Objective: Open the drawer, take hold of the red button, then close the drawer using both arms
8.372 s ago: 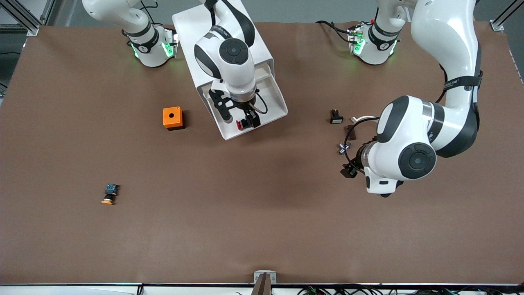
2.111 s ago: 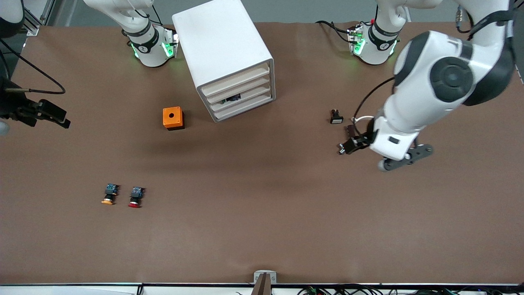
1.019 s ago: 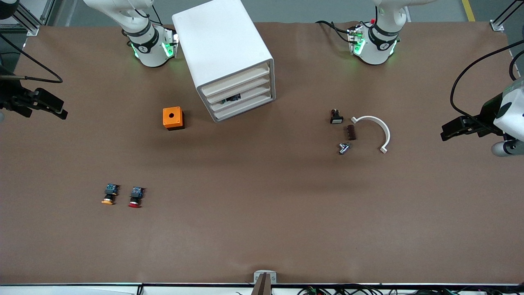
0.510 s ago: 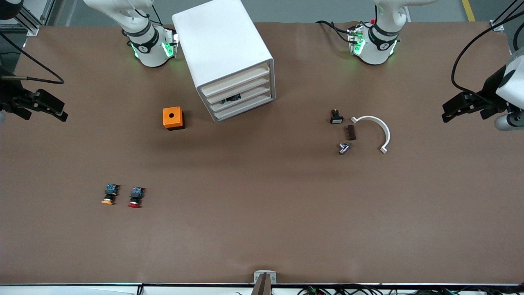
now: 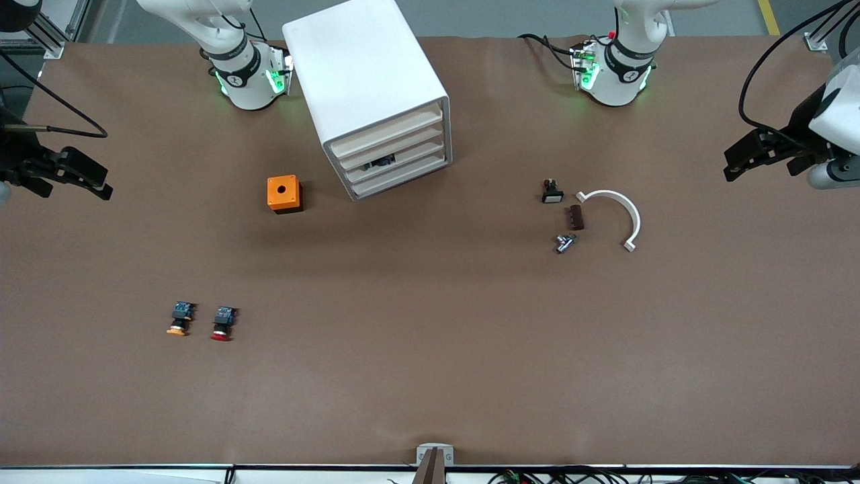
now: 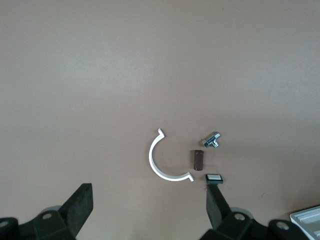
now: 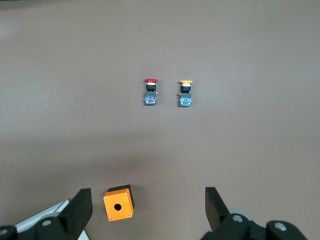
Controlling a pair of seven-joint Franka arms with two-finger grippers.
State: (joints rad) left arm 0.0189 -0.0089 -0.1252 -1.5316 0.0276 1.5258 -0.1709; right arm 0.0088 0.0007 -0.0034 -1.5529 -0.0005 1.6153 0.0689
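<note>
Near the front camera, toward the right arm's end of the table, the button (image 5: 222, 323) lies beside its orange-capped twin (image 5: 179, 318). All drawers of the cabinet (image 5: 366, 94) are closed. Left gripper (image 5: 762, 156) and right gripper (image 5: 64, 175) hover with fingers spread, holding nothing.

1. Both arms run off the front view's edges, so only the left gripper (image 5: 732, 165) and right gripper (image 5: 101, 188) ends really show.
2. The drawer unit (image 5: 376, 101) is barely a corner in either wrist view.
3. There's something dark inside one drawer (image 5: 381, 161), way too small to make out.
4. Small metal part (image 5: 564, 243) and the black piece (image 5: 551, 193) near the white arc (image 5: 621, 212): can't tell what they are.
</note>
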